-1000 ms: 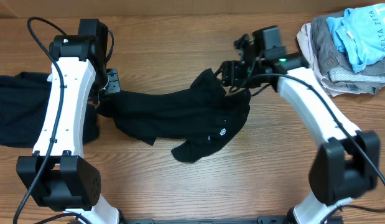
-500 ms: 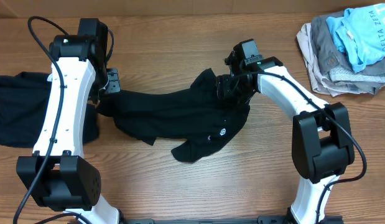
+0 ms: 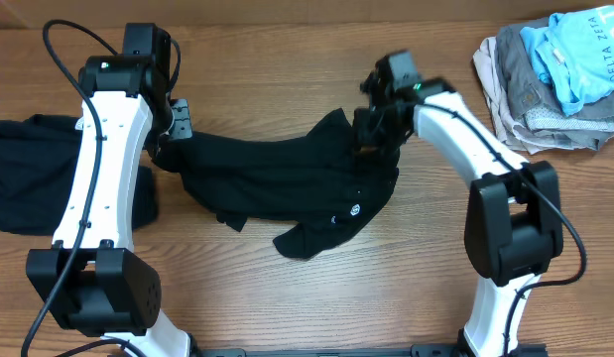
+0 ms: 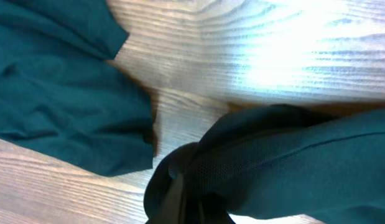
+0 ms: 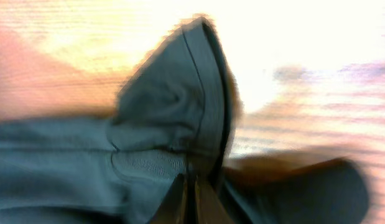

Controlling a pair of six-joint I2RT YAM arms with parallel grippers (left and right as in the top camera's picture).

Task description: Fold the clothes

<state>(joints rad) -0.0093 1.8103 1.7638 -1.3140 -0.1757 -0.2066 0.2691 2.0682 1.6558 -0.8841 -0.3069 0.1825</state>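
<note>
A black T-shirt (image 3: pixel 277 178) lies crumpled across the middle of the table, a small white logo (image 3: pixel 353 209) showing near its right side. My left gripper (image 3: pixel 171 142) is shut on its left end, where the fabric (image 4: pixel 292 162) bunches over the gripper (image 4: pixel 186 199). At the upper right edge of the shirt, my right gripper (image 3: pixel 371 139) is shut on a fold of cloth (image 5: pixel 161 124), which runs to a peak beyond the gripper (image 5: pixel 192 186). A second black garment (image 3: pixel 29 178) lies at the far left, and it appears in the left wrist view as dark cloth (image 4: pixel 55 106) flat on the wood.
A pile of pale-blue, grey and beige garments (image 3: pixel 554 79) sits at the back right corner. Bare wooden tabletop (image 3: pixel 287 59) runs along the back, and more bare wood (image 3: pixel 406 288) lies in front of the shirt.
My right gripper came down onto the shirt's upper right edge and closed on it. The left gripper shifted slightly back, and the shirt is still crumpled between the two.
</note>
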